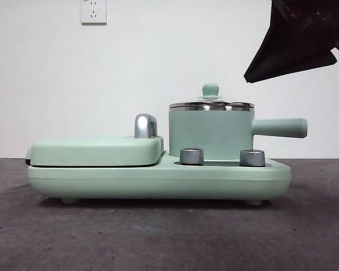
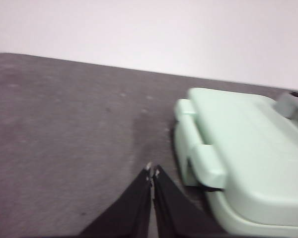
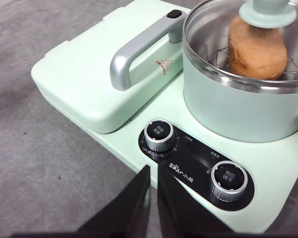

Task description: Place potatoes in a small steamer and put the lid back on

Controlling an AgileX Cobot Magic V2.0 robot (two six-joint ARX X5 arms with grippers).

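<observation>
Right wrist view shows my right end effector (image 3: 153,171) pinched together and empty above the dials, clear of the small steamer (image 3: 238,106) at two o'clock. Its glass lid (image 3: 266,11) sits seated on the steel rim, a wrinkled, matte potato (image 3: 256,49) resting inside on the rack. My left end effector (image 2: 152,171), likewise together, moves over the table (image 2: 64,124).
</observation>
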